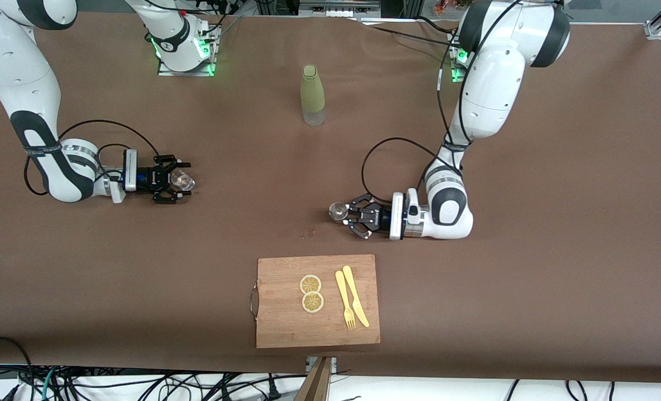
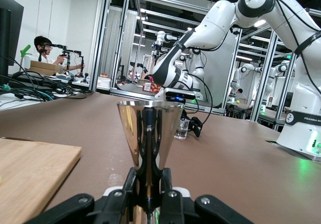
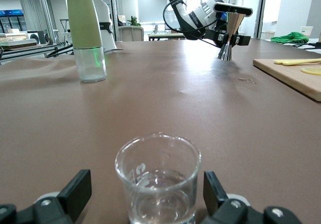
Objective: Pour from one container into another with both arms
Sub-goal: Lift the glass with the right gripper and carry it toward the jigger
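Brown table [image 1: 530,278], front view: right gripper [image 1: 175,179] low at the right arm's end, fingers wide around a clear glass [image 1: 183,180]. Left gripper [image 1: 348,214] raised near mid-table, closed on a steel jigger [image 1: 338,210]. Green bottle [image 1: 312,94] stood farther from the camera; board [image 1: 285,328] with lemon slices [image 1: 311,293], fork [image 1: 344,301] and knife [image 1: 355,297] lay nearest.

Left wrist view: fingers [image 2: 134,181] clamped the jigger [image 2: 150,133] upright.

Right wrist view: glass [image 3: 158,179] stood between open fingers [image 3: 75,191], untouched.
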`<state>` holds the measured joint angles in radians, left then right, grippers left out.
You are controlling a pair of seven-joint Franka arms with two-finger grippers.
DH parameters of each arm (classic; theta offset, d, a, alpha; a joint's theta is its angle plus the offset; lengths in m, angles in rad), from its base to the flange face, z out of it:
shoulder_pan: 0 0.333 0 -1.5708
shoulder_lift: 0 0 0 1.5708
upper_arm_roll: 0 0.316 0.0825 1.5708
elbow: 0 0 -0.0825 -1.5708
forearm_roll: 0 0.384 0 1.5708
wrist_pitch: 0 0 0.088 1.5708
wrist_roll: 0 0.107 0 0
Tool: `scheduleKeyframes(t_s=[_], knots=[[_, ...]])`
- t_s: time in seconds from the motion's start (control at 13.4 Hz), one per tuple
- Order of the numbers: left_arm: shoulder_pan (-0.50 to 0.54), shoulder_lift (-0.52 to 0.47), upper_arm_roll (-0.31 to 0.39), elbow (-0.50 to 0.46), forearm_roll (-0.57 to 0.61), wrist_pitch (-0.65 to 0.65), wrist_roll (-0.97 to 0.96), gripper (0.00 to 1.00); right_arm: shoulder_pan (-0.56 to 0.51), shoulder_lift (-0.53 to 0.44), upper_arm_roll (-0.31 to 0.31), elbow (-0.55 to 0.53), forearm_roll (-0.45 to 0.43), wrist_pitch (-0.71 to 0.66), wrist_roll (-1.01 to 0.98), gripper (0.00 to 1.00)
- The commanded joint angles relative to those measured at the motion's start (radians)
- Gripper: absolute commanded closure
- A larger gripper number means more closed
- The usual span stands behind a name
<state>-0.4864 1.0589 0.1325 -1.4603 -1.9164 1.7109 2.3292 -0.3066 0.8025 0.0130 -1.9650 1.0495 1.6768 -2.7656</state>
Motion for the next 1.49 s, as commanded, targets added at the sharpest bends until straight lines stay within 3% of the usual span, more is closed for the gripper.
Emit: scheduleKeyframes(t_s=[0.0, 0.22, 0.52, 0.82, 1.19, 1.42], knots=[[-0.035, 0.023, 0.009, 0.055, -0.033, 0.064, -0.007, 1.00, 0.001, 0.015, 0.001, -0.018, 0.040, -0.009, -0.163, 0.01], [-0.067, 0.041, 0.009, 0.067, -0.085, 0.084, -0.008, 1.00, 0.001, 0.014, 0.002, -0.015, 0.040, -0.015, -0.163, 0.08], [-0.073, 0.049, 0.009, 0.077, -0.093, 0.085, -0.011, 1.00, 0.001, 0.014, 0.002, -0.014, 0.040, -0.029, -0.166, 0.44], [-0.078, 0.049, 0.009, 0.077, -0.093, 0.099, -0.011, 1.00, 0.001, 0.012, 0.002, -0.009, 0.040, -0.031, -0.166, 0.71], [-0.083, 0.056, 0.010, 0.077, -0.092, 0.099, -0.011, 1.00, 0.001, -0.002, 0.015, -0.003, 0.056, -0.038, -0.157, 0.88], [-0.087, 0.064, 0.010, 0.077, -0.092, 0.101, -0.011, 1.00, 0.009, -0.031, 0.030, 0.005, 0.060, -0.038, -0.105, 0.88]])
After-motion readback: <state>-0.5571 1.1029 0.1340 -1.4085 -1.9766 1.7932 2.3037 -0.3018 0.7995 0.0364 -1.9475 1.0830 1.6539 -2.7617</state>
